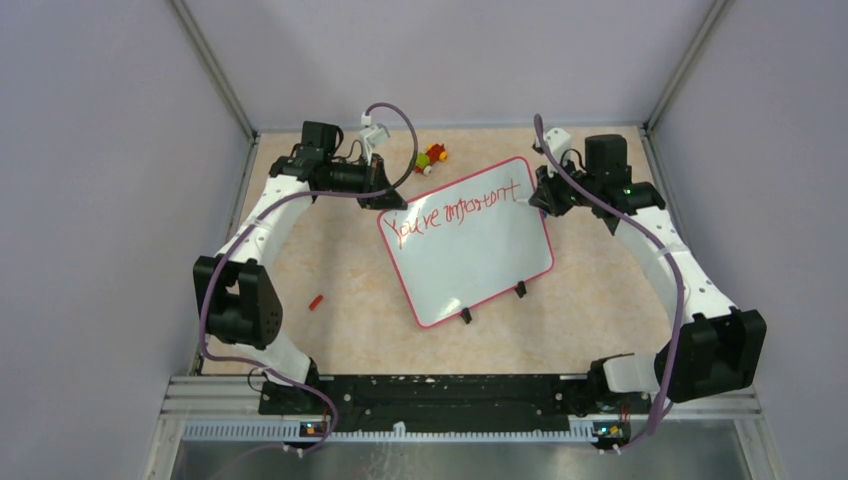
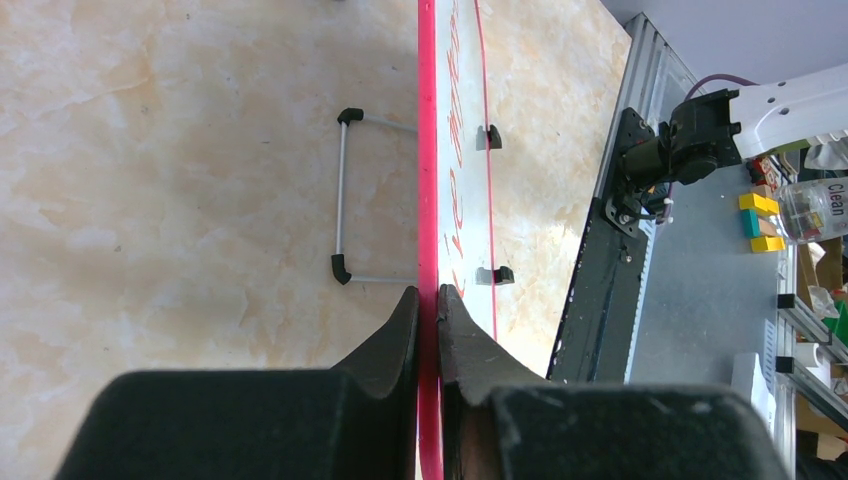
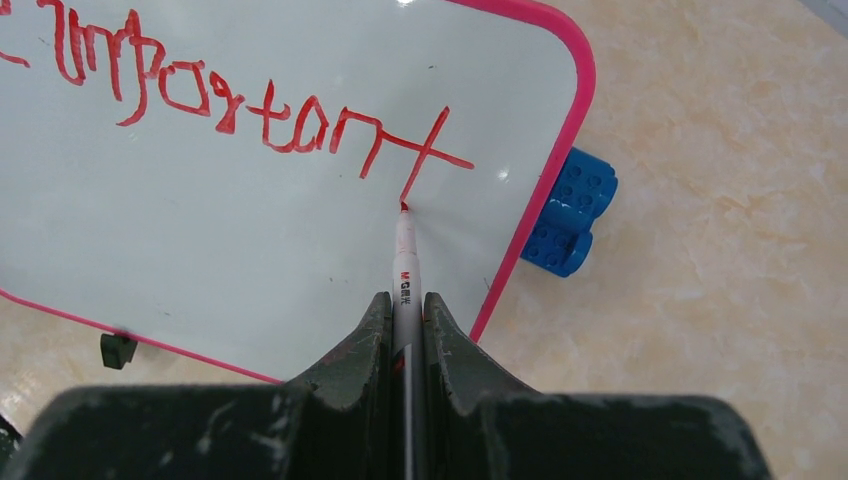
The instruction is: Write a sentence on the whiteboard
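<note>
While L gripper (image 2: 428,292) pinched glossy pink-rimmed whiteboard (image 1: 480,262) edge, R gripper (image 3: 405,305) clamped white marker (image 3: 404,268), tip on red lettering (image 3: 425,152), centre frame.

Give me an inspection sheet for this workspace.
Surface: beige marbled tabletop.
Job's things: whiteboard lies angled; sentence reads "You're important"; marker tip at the final t's foot.
Clutter: small red piece left of board; coloured toy beyond it; blue brick partly hidden by board's corner.
Grippers: left gripper shut on whiteboard rim; right gripper shut on marker.
Cables: purple cable loops along each arm.
Surroundings: plain lilac walls; bottle, blocks and other clutter beyond the table.
</note>
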Controlling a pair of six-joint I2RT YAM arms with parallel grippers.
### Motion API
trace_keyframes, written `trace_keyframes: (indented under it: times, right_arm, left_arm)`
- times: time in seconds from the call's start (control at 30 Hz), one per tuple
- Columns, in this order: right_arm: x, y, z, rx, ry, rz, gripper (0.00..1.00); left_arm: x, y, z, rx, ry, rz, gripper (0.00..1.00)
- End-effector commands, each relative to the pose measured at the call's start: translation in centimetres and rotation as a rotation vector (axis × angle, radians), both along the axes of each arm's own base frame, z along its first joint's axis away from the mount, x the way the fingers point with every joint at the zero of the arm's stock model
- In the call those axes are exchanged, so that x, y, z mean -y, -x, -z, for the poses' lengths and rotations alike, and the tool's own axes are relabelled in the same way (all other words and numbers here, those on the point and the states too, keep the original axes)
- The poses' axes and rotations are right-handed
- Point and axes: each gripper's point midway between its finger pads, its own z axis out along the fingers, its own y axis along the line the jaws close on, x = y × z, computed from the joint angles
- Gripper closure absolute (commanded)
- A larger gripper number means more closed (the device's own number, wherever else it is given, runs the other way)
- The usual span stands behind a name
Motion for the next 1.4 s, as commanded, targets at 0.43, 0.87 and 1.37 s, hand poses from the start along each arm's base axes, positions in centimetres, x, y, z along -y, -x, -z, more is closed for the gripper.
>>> trace_keyframes:
  times: [0.43, 0.87, 1.37]
  right_arm:
    - [0.9, -2.3, -4.7, 0.137, 0.022, 0.042, 1.0]
    - [-7.3, 7.5, -3.3, 0.039, -0.08, -0.323, 1.0]
    - [-13.0, 12.9, 1.9, 0.057, -0.071, -0.46, 1.0]
  left_arm:
    - [0.7, 0.3, -0.3, 0.009, 0.008, 0.033, 1.0]
    - [0.8, 0.9, -0.6, 0.012, 0.021, 0.047, 0.82]
    - [0.9, 1.3, 0.7, -0.006, 0.004, 0.055, 0.84]
